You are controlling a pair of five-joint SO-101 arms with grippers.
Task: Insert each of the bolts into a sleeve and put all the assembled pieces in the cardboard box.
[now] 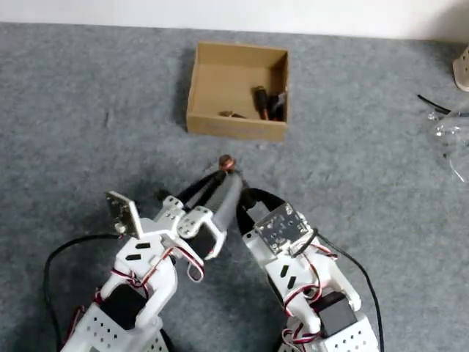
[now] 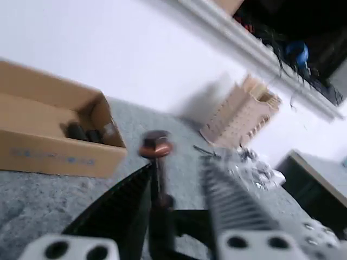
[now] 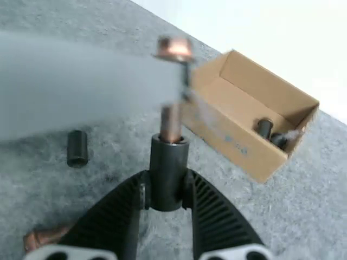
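from my seat i saw the right claw (image 3: 168,190) pinching a dark sleeve (image 3: 168,165) between its black fingers, with the sleeve standing up out of the grip. a copper bolt (image 3: 171,122) sat partway in the sleeve's top, most of its shaft bare and its head well above the rim. the left claw (image 2: 179,170) was spread around that bolt. its black finger (image 2: 127,197) lay right beside the shaft, and a gap showed between the shaft and its pale finger (image 2: 233,203). i could not tell whether the black finger actually touched the shaft. in the high view both claws met over the grey carpet (image 1: 88,110), near the front wall of the cardboard box (image 1: 234,126) but apart from it. inside the box, dark assembled pieces (image 1: 264,103) lay toward its right side. a loose sleeve (image 3: 77,148) sat on the carpet off to one side of the right claw, and a second bolt (image 3: 43,238) lay on the carpet nearer that arm.
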